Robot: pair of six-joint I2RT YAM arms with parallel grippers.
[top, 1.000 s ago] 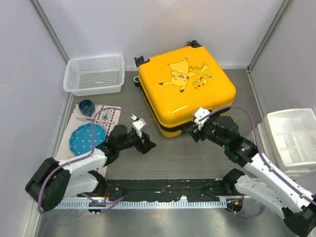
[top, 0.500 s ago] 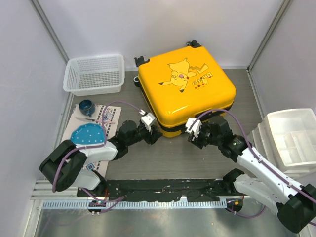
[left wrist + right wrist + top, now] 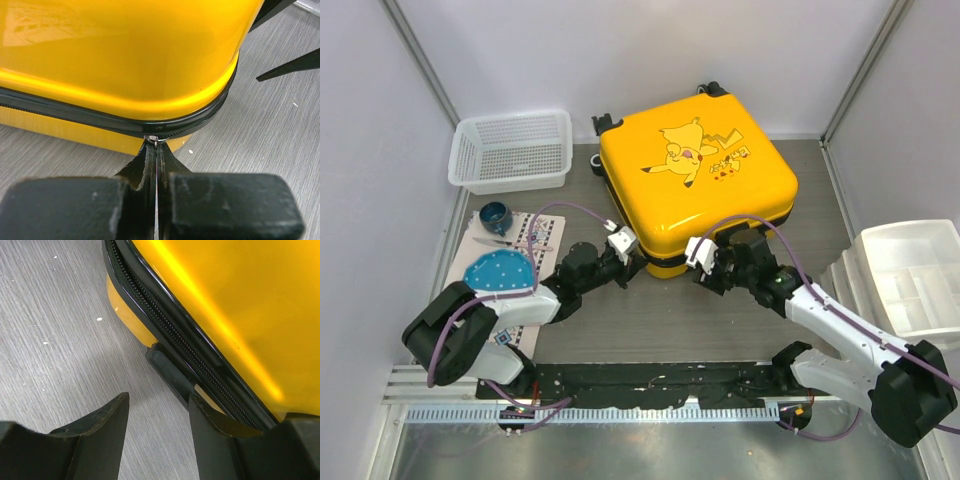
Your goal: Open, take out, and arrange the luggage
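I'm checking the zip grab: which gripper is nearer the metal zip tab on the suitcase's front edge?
Left. The left gripper is shut with its tips at the tab on the suitcase; the right gripper stands open further along that edge.

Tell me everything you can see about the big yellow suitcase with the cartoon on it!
The big yellow hard-shell suitcase lies flat and closed on the grey table, cartoon side up. Its shell looks glossy plastic. A black zip band runs round its middle, and black wheels poke out at the far edge. At the near edge, the left gripper is pinched shut on a small silvery zip pull, while the right gripper stands open close by.
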